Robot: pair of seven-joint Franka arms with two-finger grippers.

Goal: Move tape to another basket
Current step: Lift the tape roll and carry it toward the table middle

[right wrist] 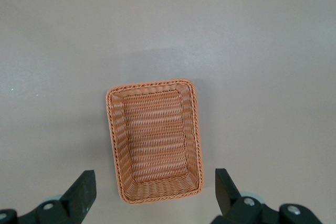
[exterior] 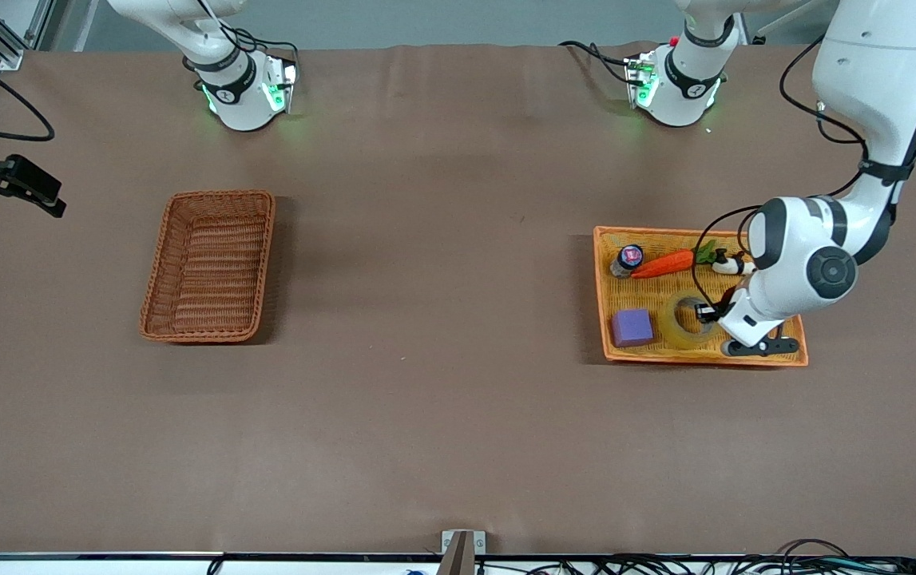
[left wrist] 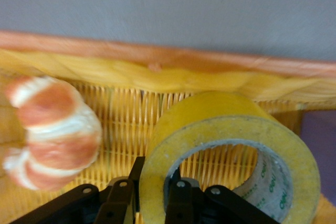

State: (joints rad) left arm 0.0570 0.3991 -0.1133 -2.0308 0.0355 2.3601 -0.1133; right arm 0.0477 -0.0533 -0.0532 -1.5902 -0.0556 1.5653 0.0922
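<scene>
The tape point(exterior: 683, 321), a yellowish roll with a grey core, lies in the yellow-orange tray point(exterior: 600, 295) toward the left arm's end of the table. My left gripper point(exterior: 707, 313) is down in the tray, one finger inside the ring and one outside, shut on the tape's wall point(left wrist: 231, 124); its fingertips point(left wrist: 137, 163) show in the left wrist view. The reddish-brown wicker basket point(exterior: 156, 271) stands empty toward the right arm's end. My right gripper point(right wrist: 153, 182) waits open and empty high over the basket's rim point(right wrist: 113, 145).
In the tray lie a toy carrot point(exterior: 665, 263), a purple block point(exterior: 632, 327), a small bottle point(exterior: 628, 258) and a croissant point(left wrist: 52, 129) beside the tape. My black right gripper juts in at the right arm's end of the table.
</scene>
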